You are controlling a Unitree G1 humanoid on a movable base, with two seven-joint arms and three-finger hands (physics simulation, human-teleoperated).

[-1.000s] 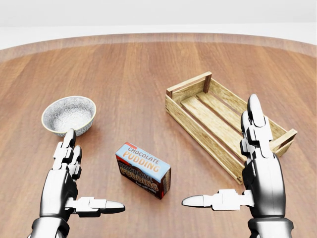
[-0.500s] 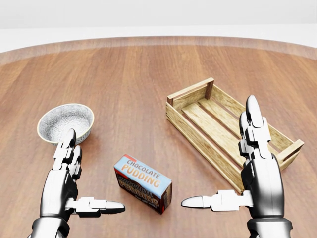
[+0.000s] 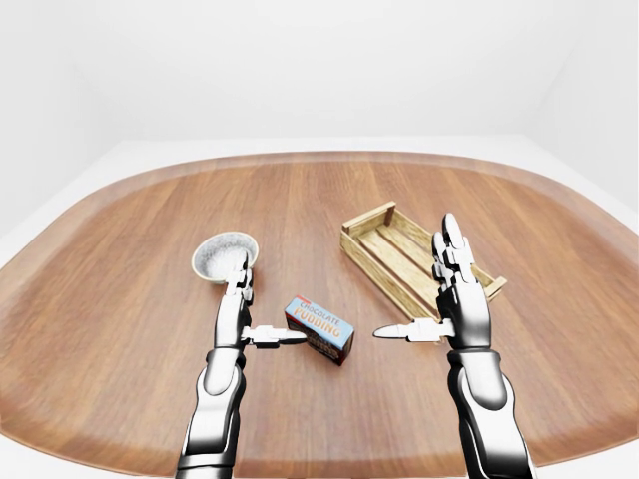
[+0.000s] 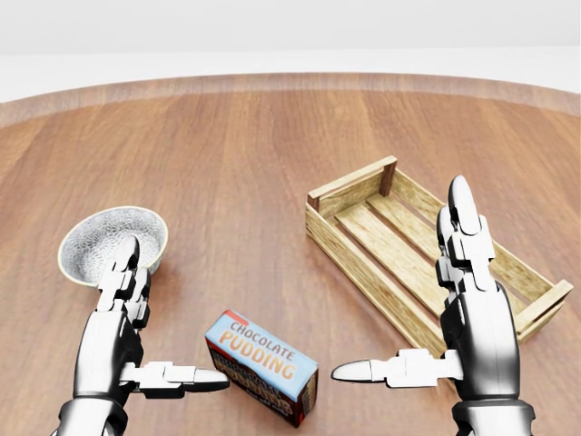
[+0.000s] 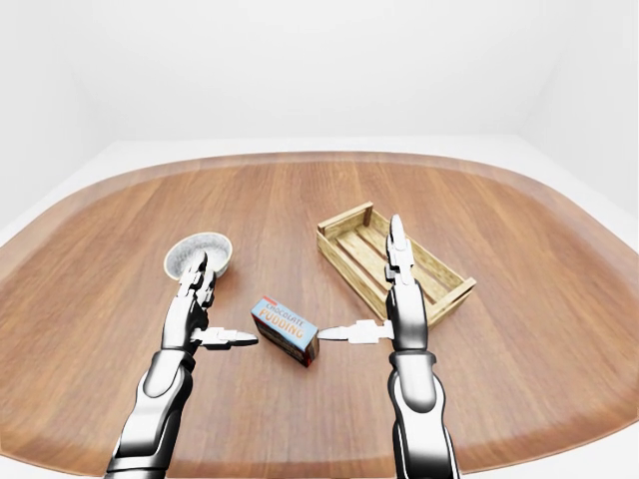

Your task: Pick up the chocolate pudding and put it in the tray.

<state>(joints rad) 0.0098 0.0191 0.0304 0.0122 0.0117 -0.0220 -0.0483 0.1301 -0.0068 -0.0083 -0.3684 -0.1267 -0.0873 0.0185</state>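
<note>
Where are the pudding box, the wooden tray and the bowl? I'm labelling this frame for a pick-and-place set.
chocolate pudding [image 4: 263,359]: head view, on its blue top face with the lettering.
tray [image 4: 363,188]: head view, on its upper end wall.
bowl [image 4: 111,243]: head view, on its speckled inside.

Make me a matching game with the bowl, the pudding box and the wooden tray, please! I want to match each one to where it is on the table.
Head view.
Things:
1. bowl
2. chocolate pudding box
3. wooden tray

Places:
A. bottom middle, between the two hands
B. right side, beyond the right hand
C. left side, just above the left hand

Pairs: 1-C, 2-A, 3-B
</note>
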